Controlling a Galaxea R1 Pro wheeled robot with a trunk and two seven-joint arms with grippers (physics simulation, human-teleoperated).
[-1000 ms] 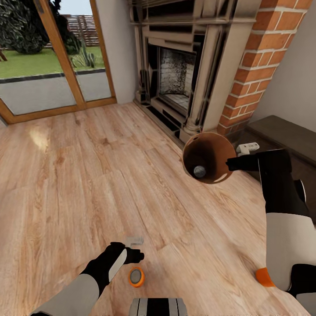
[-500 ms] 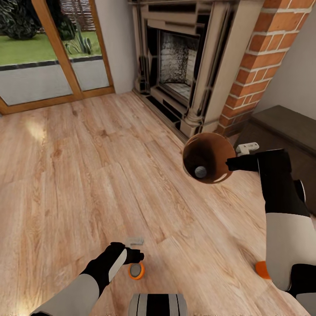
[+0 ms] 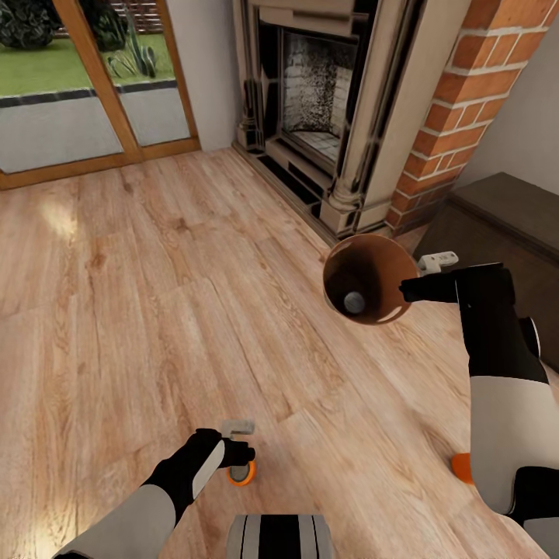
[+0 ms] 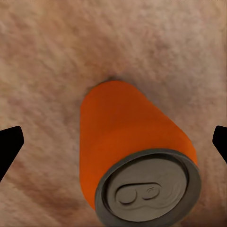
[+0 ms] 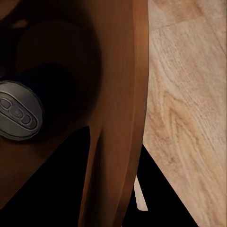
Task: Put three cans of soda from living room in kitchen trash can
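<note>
One can (image 3: 355, 302) is seen inside the bin (image 3: 369, 279), gripped at its rim by the right jaws. The left jaws, open, straddle an orange can (image 4: 135, 156) on the floor (image 3: 155, 295); a third, possibly, lies by the right arm.

Trash can (image 3: 369, 278) held up at R, one can (image 3: 354, 302) inside; 2nd can (image 3: 243, 471) on floor (image 3: 155, 310) under L gripper (image 3: 241, 442); fireplace (image 3: 326, 116) behind.

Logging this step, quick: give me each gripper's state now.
Left gripper: open, fingers either side of the upright orange soda can, not touching.
Right gripper: shut on the copper-lined round bin's rim.
</note>
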